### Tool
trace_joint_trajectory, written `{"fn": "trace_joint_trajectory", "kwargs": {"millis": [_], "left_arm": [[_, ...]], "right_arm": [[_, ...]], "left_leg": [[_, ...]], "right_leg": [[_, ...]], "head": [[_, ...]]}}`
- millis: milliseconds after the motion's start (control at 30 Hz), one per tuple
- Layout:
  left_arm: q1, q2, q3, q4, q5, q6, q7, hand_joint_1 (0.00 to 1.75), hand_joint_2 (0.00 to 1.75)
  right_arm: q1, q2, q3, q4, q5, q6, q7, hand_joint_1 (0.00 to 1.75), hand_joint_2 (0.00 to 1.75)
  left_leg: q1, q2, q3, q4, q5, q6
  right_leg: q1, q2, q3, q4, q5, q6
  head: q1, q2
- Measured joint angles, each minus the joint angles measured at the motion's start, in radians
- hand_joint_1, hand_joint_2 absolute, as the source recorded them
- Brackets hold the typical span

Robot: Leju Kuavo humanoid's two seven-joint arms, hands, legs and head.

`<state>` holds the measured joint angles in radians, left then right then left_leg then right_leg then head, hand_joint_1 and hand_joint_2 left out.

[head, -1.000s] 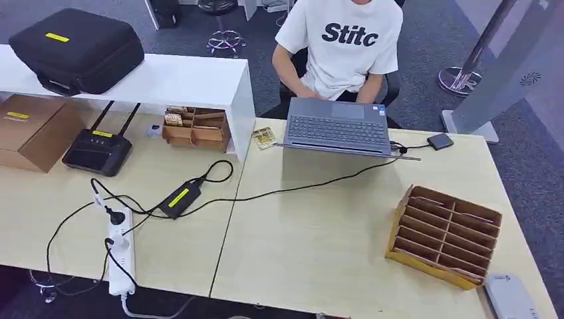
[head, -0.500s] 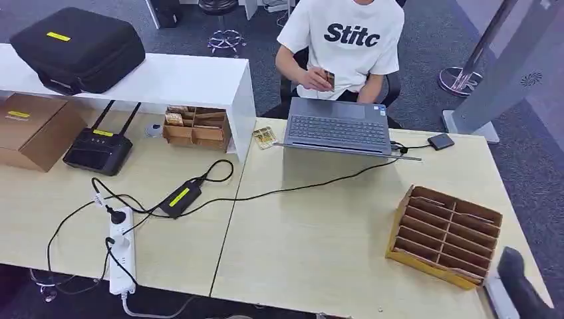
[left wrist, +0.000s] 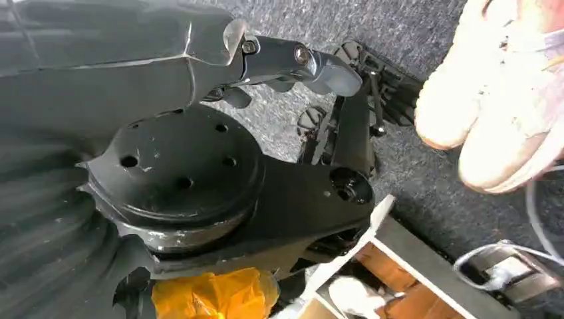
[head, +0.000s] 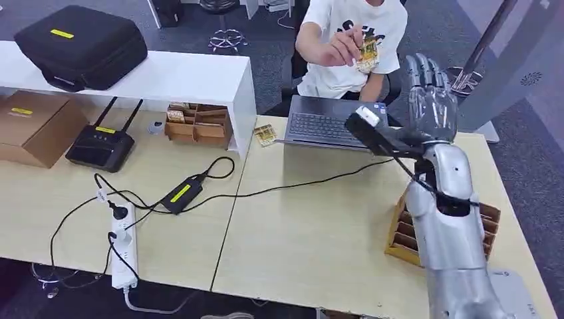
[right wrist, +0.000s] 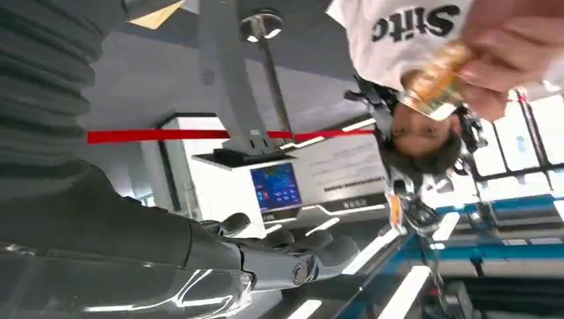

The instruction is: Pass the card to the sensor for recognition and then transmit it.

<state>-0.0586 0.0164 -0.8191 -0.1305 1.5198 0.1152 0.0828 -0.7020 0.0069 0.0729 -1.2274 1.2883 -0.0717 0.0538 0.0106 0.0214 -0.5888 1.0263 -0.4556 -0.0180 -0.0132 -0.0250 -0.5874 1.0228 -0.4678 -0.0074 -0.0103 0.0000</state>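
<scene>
The right hand (head: pixel 431 100) is raised above the tabletop (head: pixel 312 232), just past the wooden slotted organizer (head: pixel 402 232), its fingers (head: pixel 425 73) straight, spread apart and holding nothing. To its left sits the laptop (head: pixel 322 125). Behind the laptop, a person's hand (head: pixel 339 48) pinches the card (head: pixel 366 53), held up and apart from the robot's fingers. The left hand (left wrist: pixel 292 63) hangs near the floor, fingers open, holding nothing.

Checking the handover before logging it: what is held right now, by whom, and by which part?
The person's hand pinches the card by one edge. The right hand is raised near it, fingers spread, holding nothing.
</scene>
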Motion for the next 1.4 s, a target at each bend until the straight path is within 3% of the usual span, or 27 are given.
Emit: {"fn": "trace_joint_trajectory", "kwargs": {"millis": [200, 467, 500, 533, 867, 1267, 1400], "left_arm": [[-0.001, 0.007, -0.027, 0.000, 0.012, 0.000, 0.004, 0.00, 1.75], [-0.001, 0.011, -0.038, 0.000, 0.018, -0.003, 0.004, 0.00, 1.75], [-0.001, 0.011, -0.041, 0.000, 0.021, -0.003, 0.006, 0.00, 1.75], [-0.001, 0.011, -0.044, 0.000, 0.023, -0.003, 0.010, 0.00, 1.75], [-0.001, 0.012, -0.059, 0.000, 0.042, -0.001, 0.017, 0.00, 1.75], [-0.002, 0.012, -0.077, 0.000, 0.050, 0.005, 0.016, 0.00, 1.75], [-0.001, 0.011, -0.077, 0.000, 0.050, 0.012, 0.016, 0.00, 1.75]], "right_arm": [[-0.126, 0.000, -0.001, 0.201, 0.034, 0.008, 0.017, 0.00, 1.75], [-0.147, 0.027, -0.019, 0.266, 0.052, 0.013, 0.014, 0.00, 1.75], [-0.147, 0.030, -0.019, 0.269, 0.064, 0.008, 0.014, 0.07, 1.75], [-0.146, 0.032, -0.019, 0.269, 0.077, 0.003, 0.017, 1.75, 1.75], [-0.097, 0.057, -0.062, 0.199, 0.127, -0.038, -0.021, 1.75, 1.75], [-0.074, 0.082, -0.079, 0.126, 0.125, -0.032, -0.051, 1.75, 1.75], [-0.061, 0.095, -0.094, 0.110, 0.017, -0.016, -0.097, 1.75, 1.75]], "left_leg": [[0.000, -0.001, -0.001, 0.000, 0.000, 0.000], [0.000, -0.001, -0.002, 0.000, 0.000, 0.000], [0.000, -0.001, -0.002, 0.000, 0.000, 0.000], [0.000, -0.001, -0.002, 0.000, 0.000, 0.000], [0.000, -0.001, -0.003, 0.000, 0.000, 0.000], [0.000, -0.001, -0.004, 0.000, 0.000, 0.000], [0.000, -0.001, -0.004, 0.000, 0.000, 0.000]], "right_leg": [[0.000, -0.001, -0.001, 0.000, 0.000, 0.000], [0.000, -0.001, -0.001, 0.000, 0.000, 0.000], [0.000, -0.001, -0.001, 0.000, 0.000, 0.000], [0.000, -0.001, -0.001, 0.000, 0.000, 0.000], [0.000, -0.001, -0.002, 0.000, 0.000, 0.000], [0.000, -0.001, -0.004, 0.000, 0.000, 0.000], [0.000, -0.001, -0.004, 0.000, 0.000, 0.000]], "head": [[0.000, 0.000], [0.000, 0.000], [0.000, 0.000], [0.000, 0.000], [0.000, 0.000], [0.000, 0.000], [0.001, 0.000]]}}
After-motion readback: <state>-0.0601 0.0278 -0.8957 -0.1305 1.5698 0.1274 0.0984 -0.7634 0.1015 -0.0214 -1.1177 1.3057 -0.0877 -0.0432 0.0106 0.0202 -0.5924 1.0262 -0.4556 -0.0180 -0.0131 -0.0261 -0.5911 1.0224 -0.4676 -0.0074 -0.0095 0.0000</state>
